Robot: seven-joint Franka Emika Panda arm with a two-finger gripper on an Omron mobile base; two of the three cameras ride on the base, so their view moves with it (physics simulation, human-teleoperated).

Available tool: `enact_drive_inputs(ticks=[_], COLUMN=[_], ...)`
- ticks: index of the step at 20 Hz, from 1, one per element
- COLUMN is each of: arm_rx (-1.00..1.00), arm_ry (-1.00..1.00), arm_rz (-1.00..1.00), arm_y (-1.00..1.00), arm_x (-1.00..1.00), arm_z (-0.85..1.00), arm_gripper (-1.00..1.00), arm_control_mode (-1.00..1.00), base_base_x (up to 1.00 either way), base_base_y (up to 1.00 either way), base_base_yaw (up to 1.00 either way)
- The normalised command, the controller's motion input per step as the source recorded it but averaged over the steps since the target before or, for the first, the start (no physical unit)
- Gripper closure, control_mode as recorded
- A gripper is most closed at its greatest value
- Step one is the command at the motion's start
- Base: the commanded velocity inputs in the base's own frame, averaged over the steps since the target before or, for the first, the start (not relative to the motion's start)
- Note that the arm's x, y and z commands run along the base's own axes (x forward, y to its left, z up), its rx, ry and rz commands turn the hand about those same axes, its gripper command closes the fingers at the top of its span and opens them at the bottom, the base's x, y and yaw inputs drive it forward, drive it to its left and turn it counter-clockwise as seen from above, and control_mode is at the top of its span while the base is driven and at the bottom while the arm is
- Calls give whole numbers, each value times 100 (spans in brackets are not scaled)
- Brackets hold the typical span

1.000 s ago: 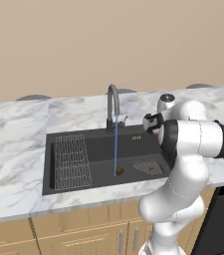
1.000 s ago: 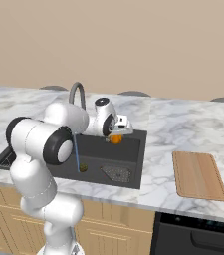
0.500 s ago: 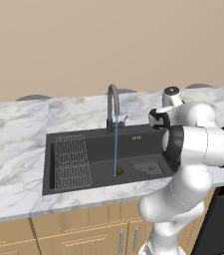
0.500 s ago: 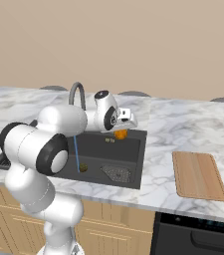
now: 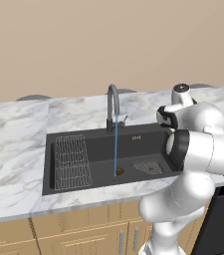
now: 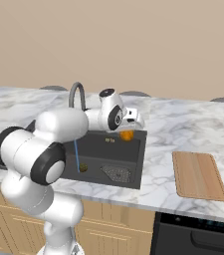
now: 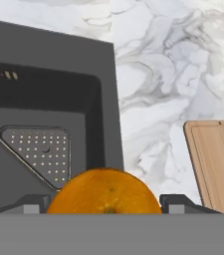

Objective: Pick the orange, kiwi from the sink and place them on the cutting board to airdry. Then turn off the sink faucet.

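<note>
wall: plain beige | counter: white marble (grey-veined) | cabinets: light wood

A marble counter carries the cutting board.

White robot arm, fat round parts, smooth and shiny. Black bands at joints. Round grey cap on top of wrist. Small white hand with dark spots, just above sink. Two small dark finger tips, flat and blocky.
</note>
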Motion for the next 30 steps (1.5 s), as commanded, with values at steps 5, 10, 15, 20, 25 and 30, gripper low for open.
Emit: enact_drive_inputs(ticks=[5, 10, 15, 20, 25, 30], arm_rx=[3, 4, 4, 3, 2, 2], arm_ry=[0, 0, 0, 0, 0, 0], arm_rz=[-8, -2, -2, -3, -4, -4], arm_y=[-47, -37, -38, -43, -35, -35], arm_x=[-30, -22, -16, -12, -6, -3], arm_z=[1, 0, 2, 0, 0, 0], arm_gripper=[100, 100, 100, 100, 100, 100], arm_control_mode=[-100, -100, -100, -100, -100, -100], base_base_x=[0, 0, 0, 0, 0, 0], base_base_y=[0, 0, 0, 0, 0, 0], base_base_yaw=[0, 0, 0, 0, 0, 0])
